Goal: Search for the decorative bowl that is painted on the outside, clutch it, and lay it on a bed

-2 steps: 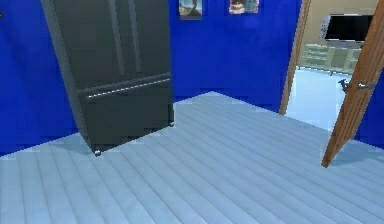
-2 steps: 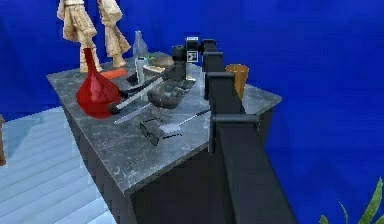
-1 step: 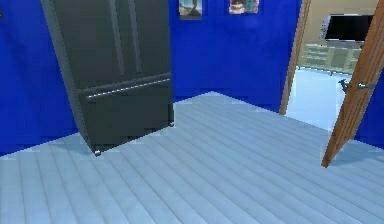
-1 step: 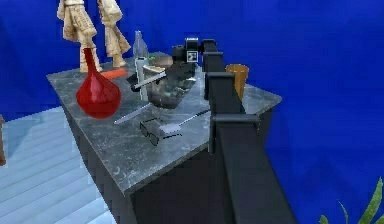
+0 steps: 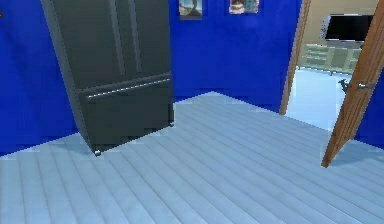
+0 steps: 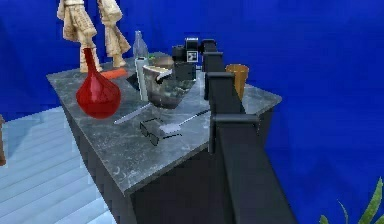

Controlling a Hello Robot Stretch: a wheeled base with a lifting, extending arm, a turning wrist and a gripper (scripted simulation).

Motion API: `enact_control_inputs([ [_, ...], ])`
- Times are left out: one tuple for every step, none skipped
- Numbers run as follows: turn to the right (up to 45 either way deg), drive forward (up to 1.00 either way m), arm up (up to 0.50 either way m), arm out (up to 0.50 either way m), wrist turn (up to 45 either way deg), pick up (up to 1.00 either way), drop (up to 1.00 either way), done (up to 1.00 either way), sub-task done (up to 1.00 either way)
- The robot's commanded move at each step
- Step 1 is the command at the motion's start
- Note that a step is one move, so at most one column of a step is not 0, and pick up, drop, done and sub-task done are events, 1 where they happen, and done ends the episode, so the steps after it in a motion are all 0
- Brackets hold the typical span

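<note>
A greyish bowl [image 6: 172,95] with a dark inside stands on a grey stone counter [image 6: 130,165] in the arm side view. My arm rises as a dark bar from the bottom edge to two white marked squares. Left of these, my gripper [image 6: 160,72] hangs at the bowl's rim. I cannot tell whether it holds anything, as the bowl sits right at its far end.
A red round vase [image 6: 99,96], two pale statues [image 6: 90,25], a clear bottle [image 6: 140,52], a brown cup [image 6: 237,78] and utensils [image 6: 160,126] share the counter. Ahead are a dark fridge [image 5: 110,70], blue walls, open floor and a doorway [image 5: 325,70] beside a brown door [image 5: 355,100].
</note>
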Motion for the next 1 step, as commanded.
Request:
enact_control_inputs([
  [0.0,0.00,0.00,0.00,0.0,1.00,0.00,0.00,0.00],
])
